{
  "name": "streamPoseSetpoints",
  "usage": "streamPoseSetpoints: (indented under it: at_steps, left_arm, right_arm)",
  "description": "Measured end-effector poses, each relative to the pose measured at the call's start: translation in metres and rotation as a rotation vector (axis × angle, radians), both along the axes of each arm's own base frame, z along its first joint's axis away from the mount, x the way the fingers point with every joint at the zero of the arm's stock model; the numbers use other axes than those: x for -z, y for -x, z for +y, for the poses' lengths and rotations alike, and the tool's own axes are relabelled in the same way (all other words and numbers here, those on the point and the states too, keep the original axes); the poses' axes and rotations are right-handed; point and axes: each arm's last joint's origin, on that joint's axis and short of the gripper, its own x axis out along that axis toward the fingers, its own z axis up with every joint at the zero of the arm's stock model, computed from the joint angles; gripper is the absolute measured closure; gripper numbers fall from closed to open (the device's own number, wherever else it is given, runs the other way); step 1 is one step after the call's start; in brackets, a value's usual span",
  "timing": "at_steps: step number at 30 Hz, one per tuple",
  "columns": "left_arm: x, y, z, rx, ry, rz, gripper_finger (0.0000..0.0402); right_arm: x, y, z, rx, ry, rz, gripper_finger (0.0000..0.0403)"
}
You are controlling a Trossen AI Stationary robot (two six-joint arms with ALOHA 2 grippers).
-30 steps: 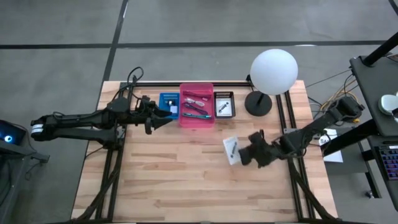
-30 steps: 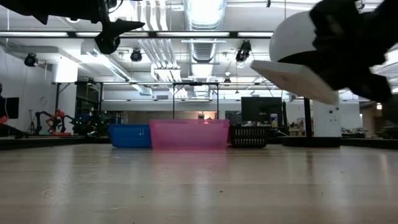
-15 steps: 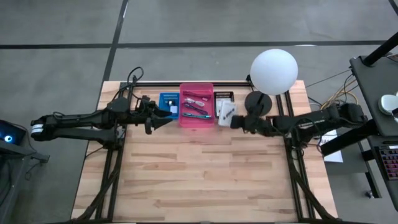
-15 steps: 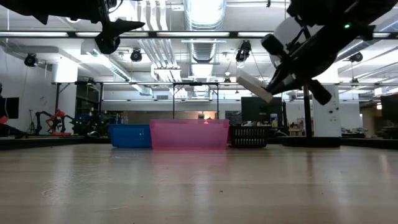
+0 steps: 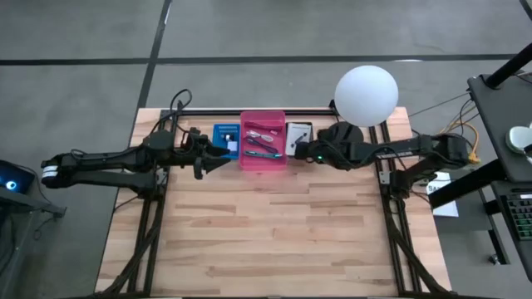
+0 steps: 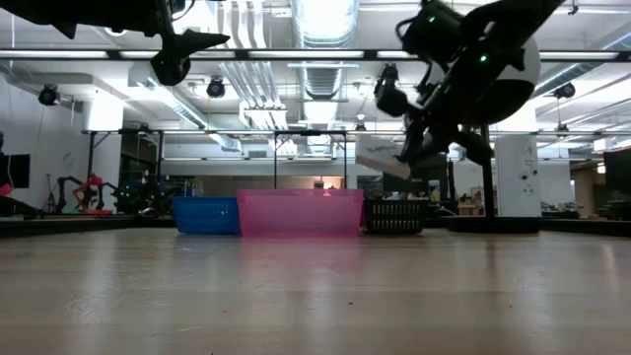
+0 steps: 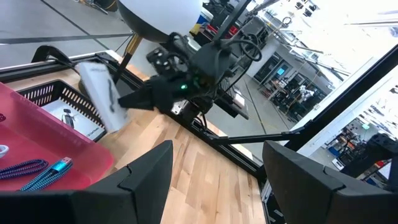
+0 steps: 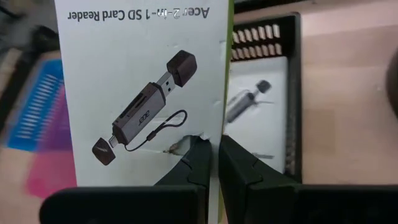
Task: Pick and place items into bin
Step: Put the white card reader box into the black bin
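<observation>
One wooden bench [image 5: 274, 232] carries a white globe lamp [image 5: 366, 95] and three bins: pink [image 5: 263, 151], blue [image 5: 224, 135], black [image 5: 299, 133]. The right gripper [image 8: 214, 163] pinches shut on one card-reader box [image 8: 140, 87] (white, printed) above the black bin, which holds a second box [image 8: 258, 115]. The left gripper [image 5: 218, 154] hangs beside the blue bin, fingers [image 7: 149, 171] spread and empty.

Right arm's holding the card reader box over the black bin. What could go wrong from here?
1. The right gripper pinches the white box only at one edge, so it may tilt or slip before release.
2. The black bin already holds a similar box, and the carried one hangs tilted in the low view; it might catch the rim or land propped up.
3. The globe lamp stands close beside the right arm; a wide retreat may clip it.
</observation>
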Motion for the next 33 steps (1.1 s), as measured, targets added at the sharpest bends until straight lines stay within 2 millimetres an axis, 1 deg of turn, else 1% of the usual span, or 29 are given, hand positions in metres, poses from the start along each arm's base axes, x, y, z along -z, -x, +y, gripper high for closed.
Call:
streamPoseSetpoints:
  at_steps: [5,9,13,16,18,21,24,30,33]
  left_arm:
    - [0.000,0.000,0.000,0.000,0.001,-0.003,0.0169]
    - [-0.002,0.001,0.000,0.000,0.000,-0.014,0.0169]
    - [-0.003,0.003,-0.001,0.000,-0.001,-0.026,0.0169]
    - [-0.005,0.006,-0.001,0.000,-0.003,-0.036,0.0169]
    - [-0.006,0.007,-0.001,0.000,-0.005,-0.041,0.0169]
    - [-0.006,0.008,-0.001,0.000,-0.007,-0.048,0.0169]
    - [-0.007,0.009,-0.001,0.000,-0.007,-0.052,0.0169]
    - [-0.007,0.009,-0.002,0.000,-0.008,-0.054,0.0169]
    - [-0.007,0.009,-0.002,0.000,-0.008,-0.053,0.0169]
  right_arm:
    - [0.010,-0.016,-0.005,0.026,-0.023,0.076,0.0394]
    - [0.012,-0.027,-0.008,0.064,-0.013,0.156,0.0394]
    - [0.004,-0.034,-0.010,0.073,0.017,0.262,0.0394]
    - [-0.006,-0.035,-0.012,0.099,0.060,0.328,0.0394]
    - [-0.011,-0.036,-0.015,0.114,0.088,0.353,0.0394]
    - [-0.012,-0.037,-0.021,0.109,0.100,0.383,0.0394]
    - [-0.008,-0.036,-0.027,0.107,0.084,0.408,0.0394]
    - [0.010,-0.035,-0.037,0.121,0.018,0.437,0.0394]
    - [0.013,-0.037,-0.038,0.113,0.009,0.426,0.0394]
